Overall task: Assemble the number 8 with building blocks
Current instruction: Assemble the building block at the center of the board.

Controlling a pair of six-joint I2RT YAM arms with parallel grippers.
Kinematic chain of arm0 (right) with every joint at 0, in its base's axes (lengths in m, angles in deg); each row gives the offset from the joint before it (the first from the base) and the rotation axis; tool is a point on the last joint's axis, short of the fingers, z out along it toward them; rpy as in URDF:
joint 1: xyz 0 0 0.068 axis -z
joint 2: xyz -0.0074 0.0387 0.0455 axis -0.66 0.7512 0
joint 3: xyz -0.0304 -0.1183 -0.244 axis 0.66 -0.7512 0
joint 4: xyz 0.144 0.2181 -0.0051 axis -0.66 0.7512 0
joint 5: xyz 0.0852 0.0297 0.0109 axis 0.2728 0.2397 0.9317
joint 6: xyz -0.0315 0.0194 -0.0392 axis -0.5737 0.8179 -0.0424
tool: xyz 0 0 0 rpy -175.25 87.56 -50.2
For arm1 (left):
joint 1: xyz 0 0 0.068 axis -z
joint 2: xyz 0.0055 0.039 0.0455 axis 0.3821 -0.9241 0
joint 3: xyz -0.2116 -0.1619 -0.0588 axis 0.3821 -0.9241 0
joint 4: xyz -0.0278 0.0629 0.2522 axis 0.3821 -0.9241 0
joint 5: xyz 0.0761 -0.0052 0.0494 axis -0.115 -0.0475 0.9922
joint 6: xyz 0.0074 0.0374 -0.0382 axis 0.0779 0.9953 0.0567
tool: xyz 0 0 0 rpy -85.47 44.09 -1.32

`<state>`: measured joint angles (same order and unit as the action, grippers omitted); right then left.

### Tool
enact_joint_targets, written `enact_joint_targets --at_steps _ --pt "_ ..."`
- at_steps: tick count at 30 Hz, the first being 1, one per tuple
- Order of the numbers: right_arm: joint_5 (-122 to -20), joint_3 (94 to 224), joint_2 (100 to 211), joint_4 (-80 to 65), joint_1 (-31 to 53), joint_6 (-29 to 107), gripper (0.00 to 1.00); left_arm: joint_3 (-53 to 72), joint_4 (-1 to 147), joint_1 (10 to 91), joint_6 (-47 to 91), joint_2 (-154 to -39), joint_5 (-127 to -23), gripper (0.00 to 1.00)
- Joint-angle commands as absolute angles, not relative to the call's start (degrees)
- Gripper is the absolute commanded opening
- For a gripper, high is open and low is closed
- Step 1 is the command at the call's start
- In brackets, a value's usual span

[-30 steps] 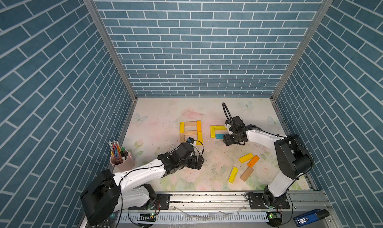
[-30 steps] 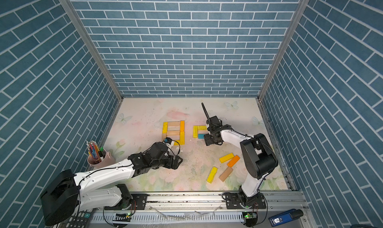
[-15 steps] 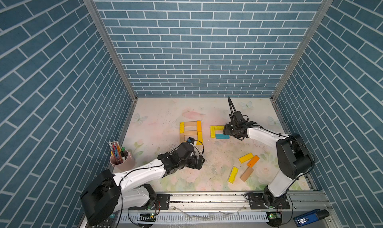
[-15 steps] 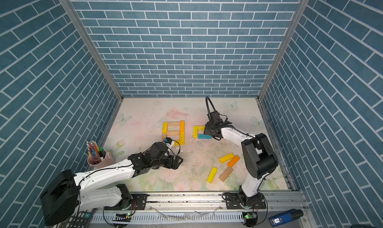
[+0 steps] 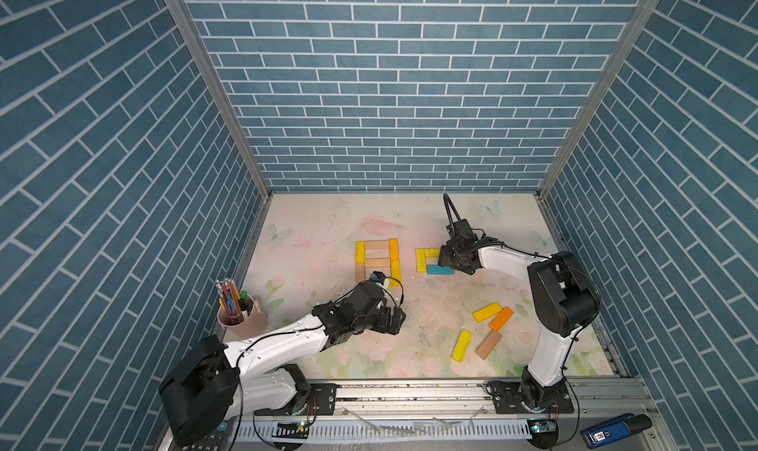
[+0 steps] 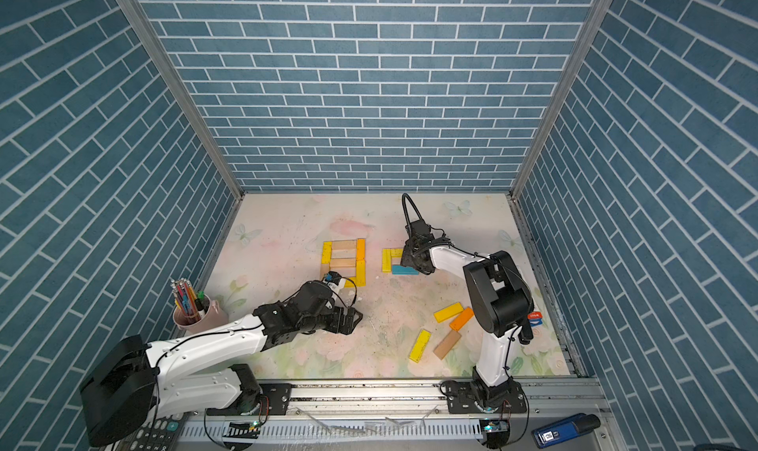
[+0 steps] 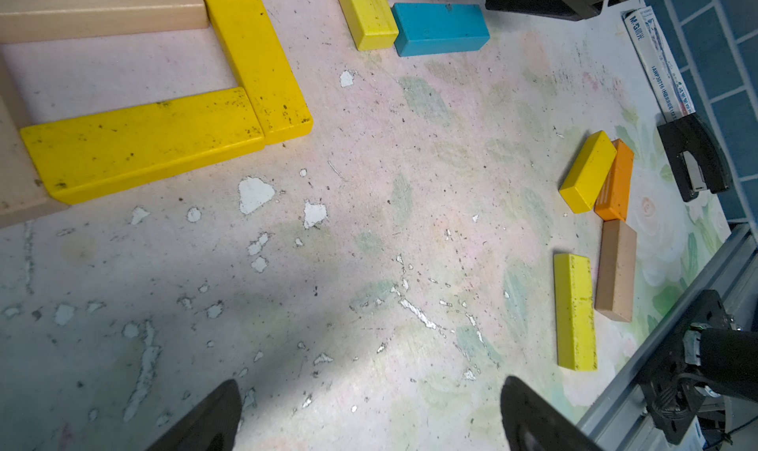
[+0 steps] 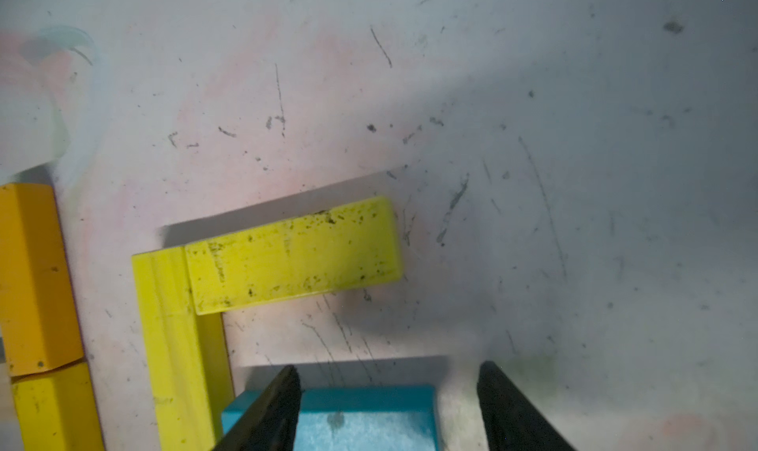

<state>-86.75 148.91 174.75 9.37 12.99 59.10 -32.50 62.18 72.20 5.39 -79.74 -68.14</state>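
In both top views my right gripper (image 5: 446, 263) (image 6: 410, 264) hangs low over the teal block (image 5: 439, 269) (image 6: 404, 269). The block lies flat, with one end just beside a yellow plank (image 5: 421, 260) set square to it. My left gripper (image 5: 394, 326) hovers just short of the two-loop figure (image 5: 377, 260) of yellow, tan and orange planks. Four loose planks (image 5: 487, 312) lie well apart from both grippers.

In the left wrist view my left gripper (image 7: 371, 383) has its black fingers spread wide with nothing between them, above a scuffed, flaking floral mat (image 7: 369, 243). Far beyond the tips the teal block is matte and square-edged. A printed paper strip (image 7: 656, 59) carries writing too small to read.

In the right wrist view my right gripper (image 8: 389, 369) is apart, not clamped. The teal block's long axis runs from finger to finger: one finger overlaps its top and the other stands clear of its end. Beyond my tips, two speckled yellow planks meet at a corner.
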Motion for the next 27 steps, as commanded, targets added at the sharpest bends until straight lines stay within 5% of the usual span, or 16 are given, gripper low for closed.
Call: enact_joint_targets --at_steps 1,27 --pt "-86.5 150.2 176.1 9.4 13.2 61.4 0.70 -31.4 63.1 71.9 5.5 -79.3 -68.1 0.99" --pt "-84.4 148.4 176.5 9.5 12.3 57.3 0.66 -32.3 63.1 71.9 5.3 -79.0 -67.7 1.00"
